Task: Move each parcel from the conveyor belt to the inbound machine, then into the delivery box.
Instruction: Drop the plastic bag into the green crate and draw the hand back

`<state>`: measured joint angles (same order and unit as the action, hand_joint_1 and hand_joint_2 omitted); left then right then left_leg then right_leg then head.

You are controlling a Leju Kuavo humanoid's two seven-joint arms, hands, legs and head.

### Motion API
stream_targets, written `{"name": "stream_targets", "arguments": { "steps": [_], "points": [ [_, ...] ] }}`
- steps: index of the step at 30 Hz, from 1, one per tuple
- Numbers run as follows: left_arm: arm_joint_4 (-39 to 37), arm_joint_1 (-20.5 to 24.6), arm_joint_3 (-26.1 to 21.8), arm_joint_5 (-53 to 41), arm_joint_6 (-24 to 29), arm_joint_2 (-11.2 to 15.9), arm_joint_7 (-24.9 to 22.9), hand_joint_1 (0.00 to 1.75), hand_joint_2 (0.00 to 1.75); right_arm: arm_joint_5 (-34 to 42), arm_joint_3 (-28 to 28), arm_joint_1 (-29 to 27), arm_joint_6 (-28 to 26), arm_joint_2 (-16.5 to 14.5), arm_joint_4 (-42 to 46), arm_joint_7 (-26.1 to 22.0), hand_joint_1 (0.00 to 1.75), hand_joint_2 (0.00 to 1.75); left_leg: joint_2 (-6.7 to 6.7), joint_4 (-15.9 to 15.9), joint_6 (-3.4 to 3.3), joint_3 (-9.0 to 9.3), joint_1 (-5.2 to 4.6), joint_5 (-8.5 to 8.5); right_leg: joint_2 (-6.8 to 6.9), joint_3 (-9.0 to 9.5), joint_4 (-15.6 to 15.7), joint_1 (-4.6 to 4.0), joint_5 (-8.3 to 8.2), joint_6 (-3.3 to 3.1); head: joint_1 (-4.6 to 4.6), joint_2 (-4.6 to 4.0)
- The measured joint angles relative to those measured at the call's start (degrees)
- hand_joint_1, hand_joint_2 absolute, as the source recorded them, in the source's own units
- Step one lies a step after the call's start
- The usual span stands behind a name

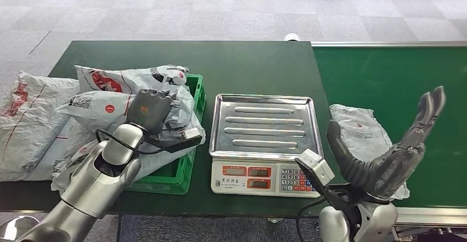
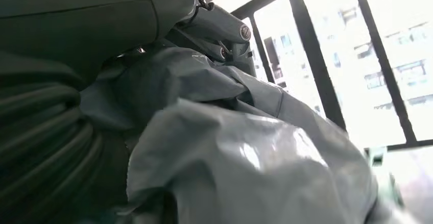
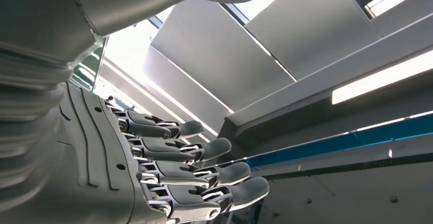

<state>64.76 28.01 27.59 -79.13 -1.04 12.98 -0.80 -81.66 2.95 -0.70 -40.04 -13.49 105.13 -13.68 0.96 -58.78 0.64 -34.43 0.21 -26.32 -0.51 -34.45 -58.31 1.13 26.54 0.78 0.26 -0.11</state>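
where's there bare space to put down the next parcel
The scale's steel tray is bare, and so is the dark green table behind it. The conveyor belt is clear beyond the grey parcel beside the right hand. The green crate is crowded with heaped parcels, where the left hand rests.

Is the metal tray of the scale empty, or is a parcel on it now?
Empty. In the head view the tray shows only its bare ribbed metal; the nearest parcel lies on the belt beside it.
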Motion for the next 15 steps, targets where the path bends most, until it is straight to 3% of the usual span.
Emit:
{"name": "stream_targets", "arguments": {
  "steps": [8,14,15],
  "points": [
    [-2.1,-6.8,-10.5,-3.1,-3.5,-3.8,1.6,1.75,1.75,-2.5,-0.2,0.0,0.0,0.1,0.0,4.7,0.00,1.75,-0.11,0.0,0.02,-0.04,0.01,-0.01,0.10,0.03,0.0,-0.08,0.05,-0.06,0.00,0.00],
    [-1.4,-9.5,-14.0,0.0,-5.4,-5.4,6.3,1.75,1.75,-2.5,-0.2,0.0,0.0,0.3,0.0,5.6,0.00,1.75,-0.17,0.0,0.02,-0.03,0.01,-0.02,0.13,0.05,0.0,-0.08,0.05,-0.06,0.00,0.00],
    [-1.2,-9.9,-14.3,0.4,-5.6,-5.5,6.8,1.68,1.75,-2.5,-0.2,0.0,0.0,0.3,0.0,5.6,0.00,1.75,-0.18,0.0,0.02,-0.03,0.01,-0.02,0.15,0.06,0.0,-0.08,0.05,-0.06,0.00,0.00]
  ]
}}
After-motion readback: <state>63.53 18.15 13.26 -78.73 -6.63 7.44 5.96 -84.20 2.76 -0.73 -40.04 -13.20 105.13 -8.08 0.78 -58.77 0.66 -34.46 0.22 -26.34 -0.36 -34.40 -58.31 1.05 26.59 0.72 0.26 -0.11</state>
